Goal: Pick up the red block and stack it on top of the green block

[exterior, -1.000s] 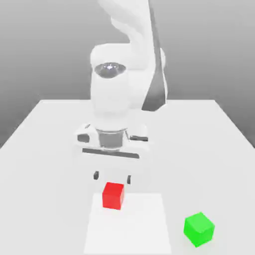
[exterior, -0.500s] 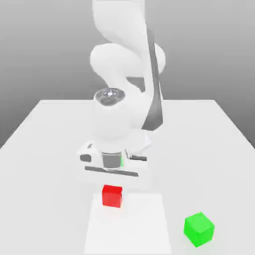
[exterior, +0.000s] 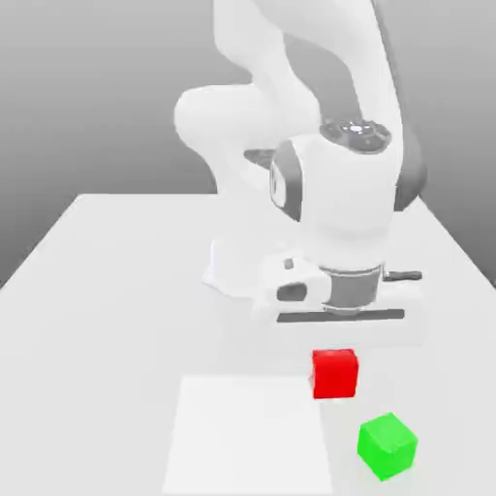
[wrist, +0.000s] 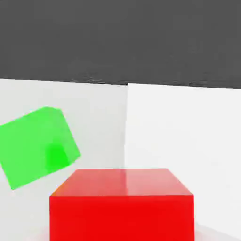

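I hold the red block [exterior: 335, 373] clamped in my gripper [exterior: 337, 341], lifted off the table [exterior: 116, 291]. The green block [exterior: 387, 446] rests on the table just beyond, toward the exterior view's right and nearer that camera, slightly rotated relative to mine.

No text, label, brand, number or sign can be read in either view. The faces of the red block [exterior: 335, 374] and the green block [exterior: 387, 446] are plain, and no marking is carried by the white arm [exterior: 334, 184] or the table [exterior: 107, 291].
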Robot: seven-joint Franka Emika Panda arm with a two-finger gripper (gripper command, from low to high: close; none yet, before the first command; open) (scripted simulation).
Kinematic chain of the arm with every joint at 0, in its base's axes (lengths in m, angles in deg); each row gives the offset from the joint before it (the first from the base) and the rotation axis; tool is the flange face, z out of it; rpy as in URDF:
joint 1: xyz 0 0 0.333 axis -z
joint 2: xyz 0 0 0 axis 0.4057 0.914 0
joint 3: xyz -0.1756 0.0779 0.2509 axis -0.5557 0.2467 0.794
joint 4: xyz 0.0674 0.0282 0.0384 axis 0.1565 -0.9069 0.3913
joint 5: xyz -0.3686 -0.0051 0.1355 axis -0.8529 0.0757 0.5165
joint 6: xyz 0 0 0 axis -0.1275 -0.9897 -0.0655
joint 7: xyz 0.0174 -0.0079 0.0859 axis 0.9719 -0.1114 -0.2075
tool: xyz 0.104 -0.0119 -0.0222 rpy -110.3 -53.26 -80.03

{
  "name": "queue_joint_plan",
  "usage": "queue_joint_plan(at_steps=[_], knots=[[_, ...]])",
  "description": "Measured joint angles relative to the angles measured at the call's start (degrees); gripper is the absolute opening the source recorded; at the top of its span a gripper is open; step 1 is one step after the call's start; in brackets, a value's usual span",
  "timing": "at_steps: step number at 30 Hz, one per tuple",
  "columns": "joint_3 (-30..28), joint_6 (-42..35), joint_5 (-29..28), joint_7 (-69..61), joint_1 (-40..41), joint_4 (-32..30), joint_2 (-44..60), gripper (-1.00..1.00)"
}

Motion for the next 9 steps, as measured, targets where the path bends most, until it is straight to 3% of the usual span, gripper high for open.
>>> queue_joint_plan(at_steps=[5, 6, 9], knots=[[-1.01, 6.30, -3.42, 3.22, -1.75, 2.62, 8.96, -1.00], [-1.33, 7.59, -3.95, 3.61, -2.00, 2.72, 10.38, 1.00], [-1.33, 7.59, -3.95, 3.61, -2.00, 2.72, 10.38, 1.00]])
